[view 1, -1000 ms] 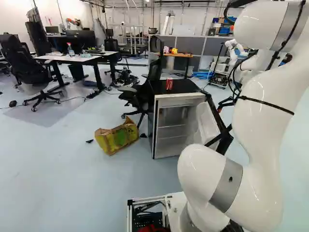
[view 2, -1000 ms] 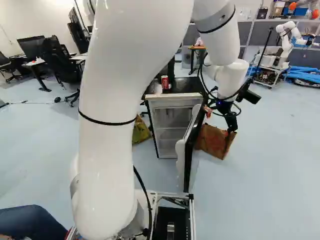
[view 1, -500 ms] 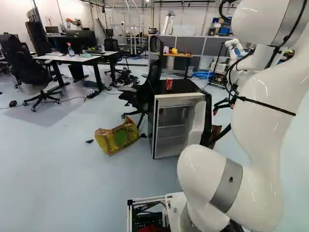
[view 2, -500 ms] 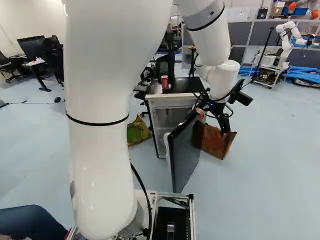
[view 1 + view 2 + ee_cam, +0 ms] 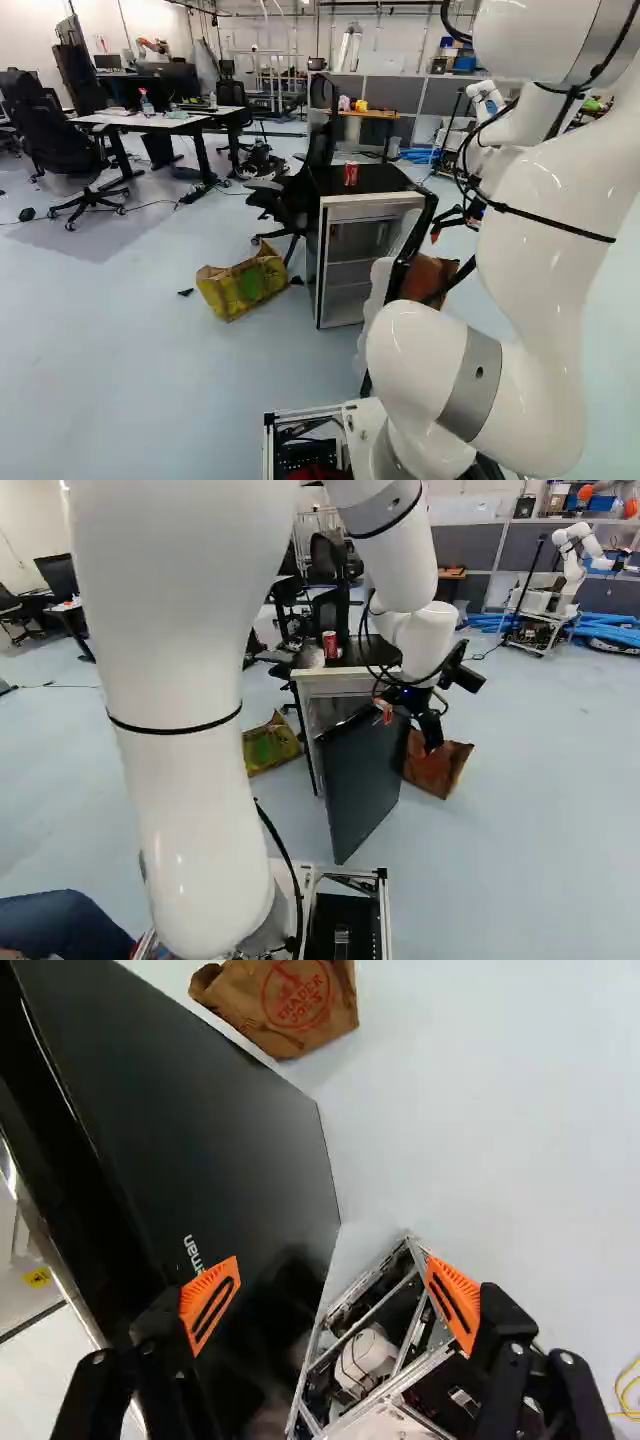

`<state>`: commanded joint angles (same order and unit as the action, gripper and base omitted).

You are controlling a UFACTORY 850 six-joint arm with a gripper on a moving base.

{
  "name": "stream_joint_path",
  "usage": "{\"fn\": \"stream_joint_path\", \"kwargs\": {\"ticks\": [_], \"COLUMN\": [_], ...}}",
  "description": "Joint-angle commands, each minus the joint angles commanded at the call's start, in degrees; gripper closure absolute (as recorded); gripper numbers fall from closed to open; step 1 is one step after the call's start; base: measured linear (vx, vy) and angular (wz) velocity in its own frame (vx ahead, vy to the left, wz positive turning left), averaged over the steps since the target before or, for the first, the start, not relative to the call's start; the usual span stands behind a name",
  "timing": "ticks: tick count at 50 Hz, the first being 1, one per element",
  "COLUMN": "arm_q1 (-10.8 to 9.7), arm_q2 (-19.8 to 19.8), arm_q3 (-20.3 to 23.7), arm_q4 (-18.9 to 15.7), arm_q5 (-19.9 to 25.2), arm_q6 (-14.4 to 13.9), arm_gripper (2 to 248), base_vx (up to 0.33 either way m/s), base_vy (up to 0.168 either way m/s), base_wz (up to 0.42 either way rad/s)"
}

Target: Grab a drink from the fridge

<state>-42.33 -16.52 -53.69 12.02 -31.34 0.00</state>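
Evidently, the pincer [image 5: 331, 1305], its fingers spread and empty, was beside the outer face of the open door [image 5: 360, 780], probably placed to push it, while the red can [image 5: 350, 174] stood upright atop the fridge [image 5: 385, 181].

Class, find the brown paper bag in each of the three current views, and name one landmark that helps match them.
Right base view: the brown bag is right of the middle, just right of the fridge door.
Left base view: right of the middle, partly hidden, just past the door's edge.
Wrist view: on the floor beside the door's black face.
Shared landmark: the fridge door.
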Motion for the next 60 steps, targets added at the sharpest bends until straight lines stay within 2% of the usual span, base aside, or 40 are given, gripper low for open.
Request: {"fn": "stream_joint_path", "kwargs": {"ticks": [19, 44, 60], "arm_q1": [3.1, 7.87, 11.31], "arm_q2": [2.52, 5.31, 6.43], "arm_q3": [3.26, 6.77, 8.15], "arm_q4": [-3.11, -10.54, -14.87], "arm_q5": [0.0, 0.1, 2.59], "arm_q6": [0.0, 0.0, 0.0], "arm_gripper": [3, 3, 3], "base_vx": [0.0, 0.0, 0.0], "base_vy": [0.0, 0.0, 0.0], "base_wz": [0.0, 0.0, 0.0]}}
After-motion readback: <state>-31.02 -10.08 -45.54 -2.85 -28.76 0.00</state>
